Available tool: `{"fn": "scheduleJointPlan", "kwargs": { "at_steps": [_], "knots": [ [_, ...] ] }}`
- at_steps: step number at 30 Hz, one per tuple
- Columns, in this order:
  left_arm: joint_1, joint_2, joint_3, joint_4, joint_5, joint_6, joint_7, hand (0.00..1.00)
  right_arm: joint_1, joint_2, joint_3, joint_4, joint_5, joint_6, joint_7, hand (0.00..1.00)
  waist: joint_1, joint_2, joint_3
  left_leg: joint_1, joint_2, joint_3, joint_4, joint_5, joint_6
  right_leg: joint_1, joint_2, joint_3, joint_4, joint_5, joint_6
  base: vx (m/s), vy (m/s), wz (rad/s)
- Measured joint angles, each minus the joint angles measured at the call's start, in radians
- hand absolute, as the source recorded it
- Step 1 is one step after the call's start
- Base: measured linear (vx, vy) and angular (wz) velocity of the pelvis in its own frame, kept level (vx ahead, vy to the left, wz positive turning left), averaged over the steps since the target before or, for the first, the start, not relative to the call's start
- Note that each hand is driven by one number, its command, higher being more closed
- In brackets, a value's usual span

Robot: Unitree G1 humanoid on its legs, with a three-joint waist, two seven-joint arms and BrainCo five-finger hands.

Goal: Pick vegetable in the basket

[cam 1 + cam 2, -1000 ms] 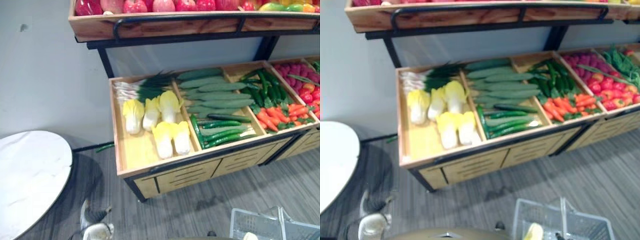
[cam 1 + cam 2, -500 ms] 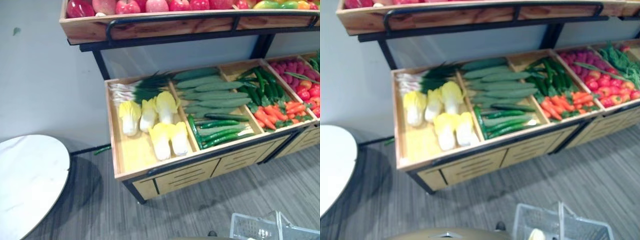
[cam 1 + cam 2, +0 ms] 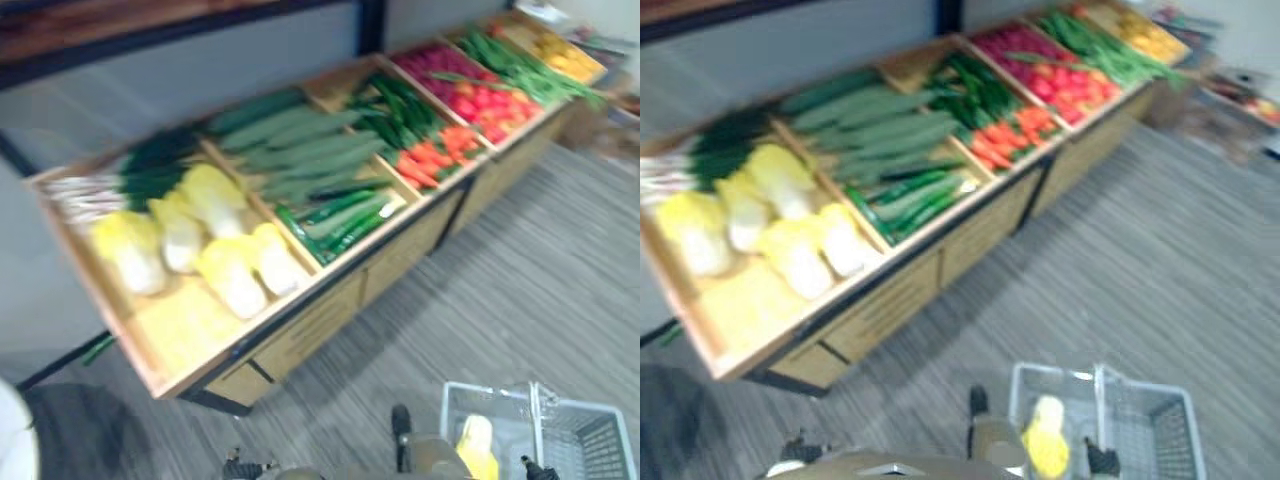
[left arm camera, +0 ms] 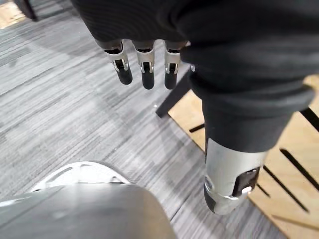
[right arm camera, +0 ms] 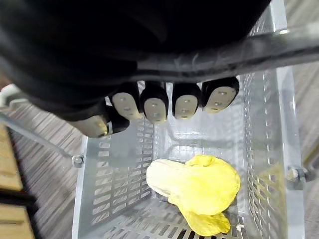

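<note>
Cabbage: one yellow cabbage lies on its side on the bottom of the basket; I see nothing else in there with it.
Basket: a pale grey slotted basket; from the head camera it sits low on my right, over the floor and well apart from the stand.
Handle: a grey bar runs across the top of the basket, above the cabbage.
Right hand: my right hand is on that bar; the fingers look curled round it, dark tips pointing down into the basket, though the cover hides much of the grip.
Left hand: my left hand hangs free by the foot of the stand; fingers straight, side by side, thumb apart, holding nothing.
Stand: a wooden stand with slotted front panels, on dark legs, runs off to the far right.
Trays: nearest tray, more yellow cabbages with spring onions behind them; next, cucumbers; then carrots in front of dark green vegetables; then red vegetables; the farthest is too blurred to name.
Floor: grey striped floor.
</note>
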Motion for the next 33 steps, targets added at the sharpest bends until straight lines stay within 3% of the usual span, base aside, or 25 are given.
{"fn": "scheduleJointPlan", "kwargs": {
  "at_steps": [1,3,5,6,7,8,9,10,11,14,16,18,19,20,21,22,24,25,27,28,30,33],
  "knots": [
    [0.008,0.008,-0.004,-0.001,0.011,0.000,-0.001,0.00,0.010,-0.004,0.017,0.002,0.010,0.005,-0.002,1.00,0.001,-0.001,0.000,0.032,0.000,0.060,-0.043,0.034,0.004,0.030,-0.029,-0.064,0.092,-0.048,0.001,-0.12,-0.006,-1.41],
    [0.014,0.019,-0.019,-0.009,0.018,0.000,-0.004,0.00,0.024,-0.007,0.026,0.004,0.009,0.005,-0.004,1.00,-0.003,-0.006,-0.002,0.065,-0.002,0.136,-0.082,0.071,-0.002,0.077,-0.095,-0.114,0.186,-0.082,0.007,-0.09,-0.103,-1.22],
    [0.014,0.033,-0.024,-0.009,0.015,0.000,-0.014,0.00,0.026,-0.008,0.037,0.011,0.008,0.005,-0.004,1.00,-0.003,-0.021,-0.005,0.075,0.001,0.189,-0.075,0.088,-0.009,0.089,-0.136,-0.122,0.195,-0.113,0.028,-0.03,-0.179,-1.09],
    [0.003,0.043,-0.019,-0.005,0.006,0.002,-0.019,0.00,0.027,-0.015,0.066,0.018,0.007,0.005,-0.003,1.00,-0.014,-0.036,-0.007,0.074,0.006,0.220,-0.048,0.100,-0.003,0.075,-0.103,-0.148,0.153,-0.123,0.016,-0.02,-0.209,-1.09],
    [0.002,0.037,-0.021,-0.005,0.001,0.001,-0.021,0.00,0.024,-0.023,0.075,0.023,0.007,0.006,-0.003,1.00,-0.011,-0.029,-0.008,0.059,0.016,0.219,-0.048,0.105,0.004,0.083,-0.076,-0.137,0.105,-0.120,0.011,-0.12,-0.324,-1.41],
    [0.007,0.020,-0.025,-0.004,-0.002,-0.001,-0.021,0.00,0.012,-0.037,0.104,0.024,0.004,0.005,0.001,1.00,-0.005,-0.004,-0.035,0.031,0.021,0.205,-0.093,0.102,0.001,0.093,-0.014,-0.068,-0.056,-0.107,0.024,-0.15,-0.234,-1.16],
    [0.005,0.015,-0.029,0.002,-0.002,-0.001,-0.022,0.00,-0.004,-0.049,0.105,0.029,0.003,0.005,0.000,1.00,0.003,0.022,-0.055,0.026,0.030,0.217,-0.117,0.114,-0.021,0.107,0.004,-0.044,-0.121,-0.124,0.035,-0.10,-0.369,-1.26],
    [-0.025,0.025,-0.038,0.009,-0.002,-0.001,-0.022,0.00,-0.028,-0.051,0.117,0.041,-0.010,0.006,0.001,1.00,-0.005,-0.023,-0.033,0.022,0.028,0.260,-0.063,0.131,-0.049,0.095,-0.056,-0.086,-0.092,-0.214,0.067,-0.01,-0.326,-1.06],
    [-0.059,0.032,-0.036,0.026,-0.003,0.004,-0.020,0.00,-0.049,-0.053,0.128,0.051,-0.023,0.009,0.002,1.00,-0.008,-0.028,-0.003,0.022,0.059,0.272,0.005,0.128,-0.049,0.099,-0.037,-0.097,-0.095,-0.212,0.076,0.00,-0.390,-0.86],
    [-0.048,0.014,-0.037,0.025,-0.008,0.002,-0.021,0.00,-0.042,-0.053,0.183,0.038,-0.030,0.009,0.001,1.00,-0.027,-0.011,-0.008,0.041,0.172,0.261,0.115,0.152,-0.035,0.154,0.045,-0.099,-0.168,-0.176,0.031,-0.03,-0.254,-0.73],
    [-0.056,-0.001,-0.037,0.011,-0.011,0.001,-0.020,0.00,-0.030,-0.054,0.199,0.036,-0.031,0.003,0.000,1.00,-0.027,-0.011,-0.009,0.046,0.214,0.254,0.186,0.197,-0.034,0.172,0.066,-0.071,-0.211,-0.160,0.013,-0.01,-0.193,-0.51],
    [-0.055,-0.014,-0.036,-0.008,-0.012,0.001,-0.020,0.00,-0.038,-0.068,0.228,0.029,-0.032,0.003,0.000,1.00,-0.023,-0.008,-0.005,0.029,0.245,0.180,0.274,0.259,-0.036,0.180,0.076,-0.012,-0.234,-0.143,0.010,-0.01,-0.105,-0.71],
    [-0.059,-0.018,-0.035,-0.010,-0.013,-0.001,-0.017,0.00,-0.051,-0.076,0.256,0.028,-0.035,0.003,0.001,1.00,-0.020,-0.021,0.009,-0.017,0.195,-0.011,0.272,0.208,-0.073,0.199,0.069,0.040,-0.250,-0.135,0.012,-0.02,-0.011,-1.03],
    [-0.059,-0.021,-0.034,-0.014,-0.020,-0.002,-0.014,0.00,-0.065,-0.095,0.266,0.031,-0.039,0.004,0.001,1.00,-0.008,-0.017,0.016,-0.037,0.074,-0.260,0.214,0.122,-0.082,0.221,0.057,0.103,-0.267,-0.119,0.012,-0.02,0.019,-1.20],
    [-0.057,-0.023,-0.035,-0.013,-0.021,-0.002,-0.012,0.00,-0.070,-0.105,0.274,0.031,-0.042,0.004,0.001,1.00,0.003,-0.013,0.017,-0.039,0.020,-0.366,0.187,0.087,-0.082,0.227,0.056,0.138,-0.277,-0.110,0.016,-0.03,0.057,-1.55],
    [-0.049,-0.025,-0.037,-0.010,-0.040,-0.004,-0.007,0.00,-0.080,-0.117,0.296,0.031,-0.051,0.002,0.000,1.00,0.021,-0.005,0.021,-0.041,-0.071,-0.527,0.139,0.044,-0.082,0.239,0.058,0.198,-0.300,-0.103,0.027,-0.05,0.081,-1.49],
    [-0.035,-0.026,-0.037,-0.006,-0.063,-0.014,0.003,0.00,-0.087,-0.121,0.306,0.018,-0.064,-0.009,0.000,1.00,0.031,0.010,0.026,-0.064,-0.139,-0.696,0.055,0.031,-0.083,0.238,0.074,0.254,-0.316,-0.104,0.032,-0.09,0.127,-1.31],
    [-0.030,-0.029,-0.037,-0.004,-0.064,-0.014,0.003,0.00,-0.083,-0.123,0.308,0.009,-0.066,-0.010,0.000,1.00,0.031,0.018,0.028,-0.072,-0.143,-0.731,0.029,0.034,-0.086,0.237,0.080,0.254,-0.318,-0.104,0.032,-0.09,0.167,-0.90],
    [-0.004,-0.052,-0.034,0.000,-0.086,-0.015,0.002,0.00,-0.061,-0.143,0.306,-0.016,-0.070,-0.011,0.001,1.00,0.037,0.060,0.033,-0.095,-0.130,-0.839,-0.047,0.047,-0.077,0.232,0.126,0.275,-0.315,-0.095,0.048,-0.06,0.225,-0.80],
    [-0.001,-0.046,-0.028,0.004,-0.090,-0.014,0.001,0.00,-0.058,-0.132,0.306,-0.016,-0.071,-0.008,0.000,1.00,0.038,0.063,0.025,-0.097,-0.136,-0.824,-0.042,0.035,-0.076,0.233,0.121,0.287,-0.316,-0.092,0.051,0.03,0.239,-0.50],
    [0.009,-0.037,-0.008,0.004,-0.091,-0.015,0.004,0.00,-0.031,-0.102,0.308,-0.044,-0.071,-0.010,0.000,1.00,0.038,0.023,0.016,-0.100,-0.168,-0.775,-0.075,0.038,-0.058,0.205,0.078,0.303,-0.310,-0.076,0.077,0.10,0.226,-0.28],
    [0.009,-0.039,-0.002,0.004,-0.091,-0.014,0.005,0.00,-0.024,-0.104,0.307,-0.050,-0.073,-0.008,-0.002,1.00,0.046,0.011,0.008,-0.082,-0.194,-0.748,-0.106,0.049,-0.043,0.199,0.053,0.316,-0.312,-0.077,0.078,0.10,0.134,-0.19]
  ]
}}
